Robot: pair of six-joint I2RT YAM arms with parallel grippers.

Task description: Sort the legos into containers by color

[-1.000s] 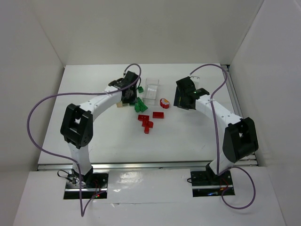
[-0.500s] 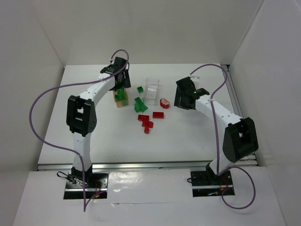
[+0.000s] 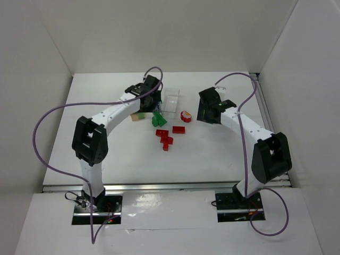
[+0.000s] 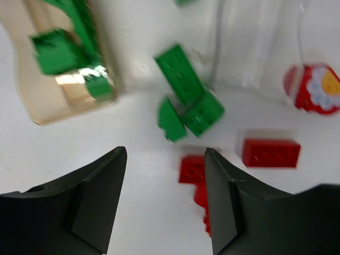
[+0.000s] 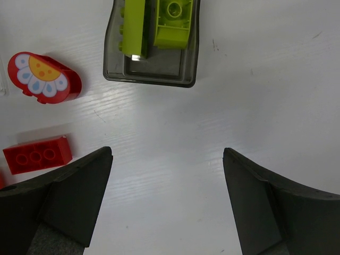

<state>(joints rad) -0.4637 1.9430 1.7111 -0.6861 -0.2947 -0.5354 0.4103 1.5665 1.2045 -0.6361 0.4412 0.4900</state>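
Left end effector [image 4: 164,155]: the fingers are standing spread with nothing between them. It is hovering over the far middle of the counter [image 3: 212,154], right above the loose green bricks [image 4: 187,98].

Loose green bricks: three are lying on the counter in a clump, touching one another, just near of the middle container [image 3: 171,101].

Left container [image 4: 38,103]: it is sitting to the left of the clump and holding the stored green bricks [image 4: 56,56]. The wrist view is blurring them, so I cannot tell how many.

Middle container: it is sitting at the far side of the pile, between the two arms. Its walls are clear.

Red bricks [image 3: 166,137]: they are lying in a small cluster on the near side of the green clump. A single red brick [image 3: 178,129] is lying just to their right.

Flower piece [image 5: 48,77]: this red oval with a white flower print is lying on the counter, to the right of the middle container and far of the single red brick.

Right container [image 5: 151,79]: it is sitting at the far right and holding two yellow-green bricks [image 5: 172,21] side by side.

Right end effector [image 5: 167,154]: the fingers are standing wide apart and gripping nothing. It is hovering over bare counter just near of the right container.
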